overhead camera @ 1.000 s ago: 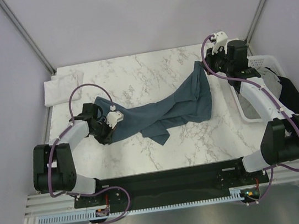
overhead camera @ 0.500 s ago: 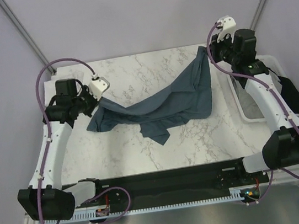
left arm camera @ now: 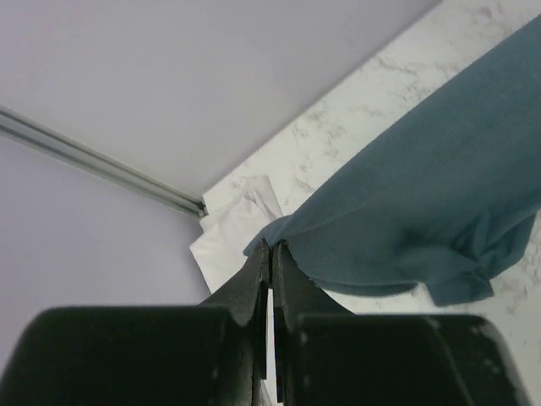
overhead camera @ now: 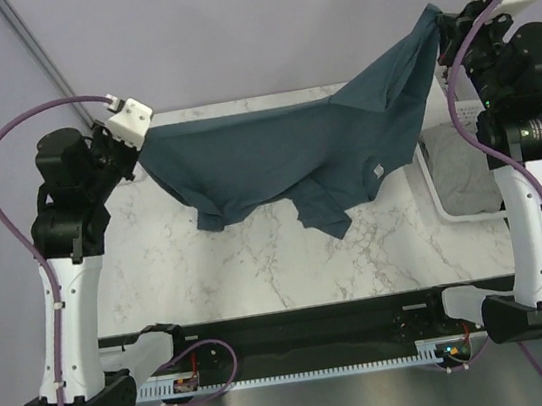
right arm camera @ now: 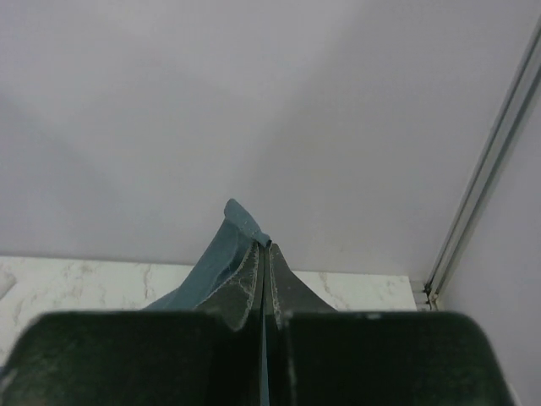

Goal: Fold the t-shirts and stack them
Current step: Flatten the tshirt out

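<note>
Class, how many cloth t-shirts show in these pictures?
3: a dark slate-blue cloth t-shirt held stretched above the marble table; a white cloth t-shirt on its far-left corner; a light grey cloth t-shirt inside the white plastic basket. Others may be hidden.

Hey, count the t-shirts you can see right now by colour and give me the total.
Dark slate-blue cloth t-shirt, held up: 1
White cloth t-shirt, lying flat: 1
Light grey cloth t-shirt, bunched in the white plastic slatted basket: 1
Total: 3
</note>
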Robot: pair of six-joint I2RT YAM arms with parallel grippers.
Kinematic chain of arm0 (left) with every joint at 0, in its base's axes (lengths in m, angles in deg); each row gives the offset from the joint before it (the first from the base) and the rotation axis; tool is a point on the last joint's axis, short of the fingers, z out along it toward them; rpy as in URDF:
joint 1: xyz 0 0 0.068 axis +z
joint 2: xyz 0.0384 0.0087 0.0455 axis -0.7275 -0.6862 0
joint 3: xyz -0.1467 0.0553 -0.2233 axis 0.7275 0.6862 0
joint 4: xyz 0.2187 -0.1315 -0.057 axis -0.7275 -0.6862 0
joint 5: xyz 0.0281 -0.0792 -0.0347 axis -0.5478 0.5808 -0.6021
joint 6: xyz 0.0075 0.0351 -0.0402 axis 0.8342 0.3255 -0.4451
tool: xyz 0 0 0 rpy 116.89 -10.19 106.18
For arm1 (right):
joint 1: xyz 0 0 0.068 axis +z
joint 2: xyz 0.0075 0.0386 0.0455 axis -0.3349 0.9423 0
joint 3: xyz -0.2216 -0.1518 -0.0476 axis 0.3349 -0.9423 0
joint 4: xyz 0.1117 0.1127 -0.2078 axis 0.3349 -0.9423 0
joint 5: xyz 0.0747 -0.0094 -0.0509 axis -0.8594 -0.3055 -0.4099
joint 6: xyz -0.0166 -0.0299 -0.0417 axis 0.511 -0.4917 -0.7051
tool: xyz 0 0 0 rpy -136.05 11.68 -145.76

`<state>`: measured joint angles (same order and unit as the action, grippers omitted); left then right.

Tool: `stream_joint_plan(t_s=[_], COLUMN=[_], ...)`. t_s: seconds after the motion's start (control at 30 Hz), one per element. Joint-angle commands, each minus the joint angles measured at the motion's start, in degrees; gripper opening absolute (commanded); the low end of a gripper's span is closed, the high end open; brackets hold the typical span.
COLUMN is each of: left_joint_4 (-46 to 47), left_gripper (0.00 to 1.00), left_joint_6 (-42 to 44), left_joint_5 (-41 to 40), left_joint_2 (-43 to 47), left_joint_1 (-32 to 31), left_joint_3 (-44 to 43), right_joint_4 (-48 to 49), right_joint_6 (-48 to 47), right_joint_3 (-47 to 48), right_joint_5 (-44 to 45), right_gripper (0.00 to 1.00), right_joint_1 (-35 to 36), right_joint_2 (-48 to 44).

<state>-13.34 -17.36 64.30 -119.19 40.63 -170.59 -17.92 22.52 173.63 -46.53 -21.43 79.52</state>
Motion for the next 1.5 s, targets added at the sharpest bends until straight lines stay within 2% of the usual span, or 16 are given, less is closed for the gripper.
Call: stream_joint_plan(t_s=[0.0, 0.23, 0.33, 0.5, 0.63, 0.83, 1.03, 1.27, 1.47], left_joint_4=[6.4, 5.7, 5.1, 5.4, 7.2, 8.2, 6.1, 3.6, -0.3], left_gripper=[0.02, 0.02, 0.02, 0.02, 0.02, 0.02, 0.02, 0.02, 0.02], left_joint_6=[-7.1, -9.2, -10.0, -9.0, -7.8, -7.3, -10.3, -10.5, -11.6], left_joint_5=[-4.2, -5.9, -5.6, -6.2, -6.7, -6.9, -6.1, -5.8, -5.1], left_joint_2=[2.0, 0.3, -0.9, -1.9, -1.2, 0.6, 6.0, 6.8, 7.8], left_joint_1=[0.0, 0.0, 0.0, 0.0, 0.0, 0.0, 0.0, 0.0, 0.0], left_joint_3=[-7.7, -19.4, -24.9, -25.3, -20.3, -17.6, -13.6, -22.7, -29.5], right_joint_4=[-1.9, -8.4, -10.4, -10.4, -8.9, -7.7, -8.2, -10.9, -11.4], right_joint_6=[2.4, 1.3, 1.6, 0.7, -0.4, -1.9, -1.3, -2.6, -2.3], right_joint_3=[5.6, 17.9, 19.9, 19.6, 19.2, 21.2, 16.4, 27.6, 31.3], right_joint_5=[1.4, -1.9, -4.0, -4.4, -3.0, -3.4, -4.6, -4.5, -4.4], right_gripper=[0.00, 0.00, 0.00, 0.00, 0.00, 0.00, 0.00, 0.00, 0.00], right_joint_1=[-1.0, -1.3, -1.8, -1.9, -1.9, -1.9, -1.9, -1.9, -2.1], right_joint_2=[-2.7, -5.8, -6.5, -6.2, -4.6, -2.1, -8.7, -9.9, -13.0])
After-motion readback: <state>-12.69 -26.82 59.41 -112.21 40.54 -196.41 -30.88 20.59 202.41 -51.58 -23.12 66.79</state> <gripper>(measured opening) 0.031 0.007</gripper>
